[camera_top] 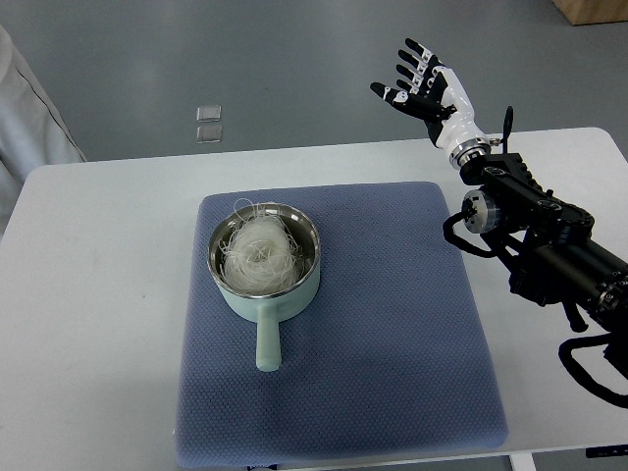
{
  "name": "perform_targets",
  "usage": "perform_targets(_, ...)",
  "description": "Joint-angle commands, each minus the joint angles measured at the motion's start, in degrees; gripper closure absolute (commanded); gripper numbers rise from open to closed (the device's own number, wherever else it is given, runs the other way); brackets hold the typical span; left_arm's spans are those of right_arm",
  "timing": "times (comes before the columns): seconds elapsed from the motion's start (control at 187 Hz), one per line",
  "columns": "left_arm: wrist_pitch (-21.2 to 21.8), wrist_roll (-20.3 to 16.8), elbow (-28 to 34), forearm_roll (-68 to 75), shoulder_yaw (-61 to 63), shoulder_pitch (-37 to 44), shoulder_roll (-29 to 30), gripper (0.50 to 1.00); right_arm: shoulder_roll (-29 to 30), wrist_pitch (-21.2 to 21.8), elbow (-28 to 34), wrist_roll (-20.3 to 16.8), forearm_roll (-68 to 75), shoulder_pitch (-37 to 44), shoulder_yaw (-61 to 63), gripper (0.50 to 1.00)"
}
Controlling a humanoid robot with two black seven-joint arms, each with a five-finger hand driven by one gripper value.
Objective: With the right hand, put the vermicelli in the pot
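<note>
A pale green pot [263,257] with a steel rim stands on the left part of a blue mat [392,324], its handle pointing toward the near edge. A white nest of vermicelli [259,249] lies inside the pot, with a few strands over the rim. My right hand [422,86] is raised beyond the table's far right edge, well away from the pot, fingers spread and holding nothing. Its black arm [540,245] comes in from the right. The left arm does not show.
The mat lies on a white table [98,294]. Two small clear square pieces [208,123] lie on the grey floor beyond the table. A grey-white fabric shape [29,118] is at the left edge. A brown box corner [594,10] shows top right.
</note>
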Motion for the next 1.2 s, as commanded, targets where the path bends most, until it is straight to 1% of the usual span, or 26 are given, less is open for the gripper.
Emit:
perform_targets(0.0, 0.0, 0.0, 0.0, 0.0, 0.0, 0.0, 0.0, 0.5, 0.5, -2.2, -2.4, -0.1, 5.6, -0.8, -0.5, 0.576)
perform_targets(0.15, 0.0, 0.1, 0.0, 0.0, 0.0, 0.0, 0.0, 0.5, 1.7, -4.4, -3.1, 0.1, 7.7, -3.8, -0.3, 0.576)
perform_targets(0.214, 0.0, 0.0, 0.0, 0.0, 0.0, 0.0, 0.0, 0.5, 1.9, -6.7, -3.3, 0.3, 7.7, -4.4, -0.7, 0.574)
perform_targets(0.289, 0.0, 0.0, 0.0, 0.0, 0.0, 0.0, 0.0, 0.5, 2.0, -8.1, -3.3, 0.5, 7.6, -5.3, -0.7, 0.574)
perform_targets(0.615, 0.0, 0.0, 0.0, 0.0, 0.0, 0.0, 0.0, 0.5, 2.0, -8.2, -3.2, 0.8, 8.2, -5.6, 0.7, 0.572)
perform_targets(0.701, 0.1, 0.0, 0.0, 0.0, 0.0, 0.0, 0.0, 0.5, 2.0, -7.3, -3.0, 0.8, 9.1, -5.7, 2.4, 0.572)
perform_targets(0.754, 0.0, 0.0, 0.0, 0.0, 0.0, 0.0, 0.0, 0.5, 2.0, -6.0, -2.8, 0.9, 9.2, -5.9, 3.2, 0.572)
perform_targets(0.807, 0.0, 0.0, 0.0, 0.0, 0.0, 0.0, 0.0, 0.5, 2.0, -3.3, -2.8, 0.9, 9.2, -6.1, 3.4, 0.572)
perform_targets(0.818, 0.1, 0.0, 0.0, 0.0, 0.0, 0.0, 0.0, 0.5, 2.0, -2.0, -2.8, 0.9, 9.1, -6.1, 3.6, 0.572)
perform_targets(0.85, 0.0, 0.0, 0.0, 0.0, 0.0, 0.0, 0.0, 0.5, 2.0, -0.2, -2.8, 0.9, 9.1, -6.2, 3.8, 0.572)
perform_targets(0.936, 0.0, 0.1, 0.0, 0.0, 0.0, 0.0, 0.0, 0.5, 2.0, 2.6, -2.8, 0.8, 8.9, -6.2, 3.0, 0.572)
perform_targets(1.011, 0.0, 0.0, 0.0, 0.0, 0.0, 0.0, 0.0, 0.5, 2.0, 3.4, -2.8, 0.8, 8.5, -6.2, 2.6, 0.572)
perform_targets(1.193, 0.0, 0.0, 0.0, 0.0, 0.0, 0.0, 0.0, 0.5, 2.0, 3.3, -2.8, 0.8, 8.4, -6.5, 2.6, 0.572)
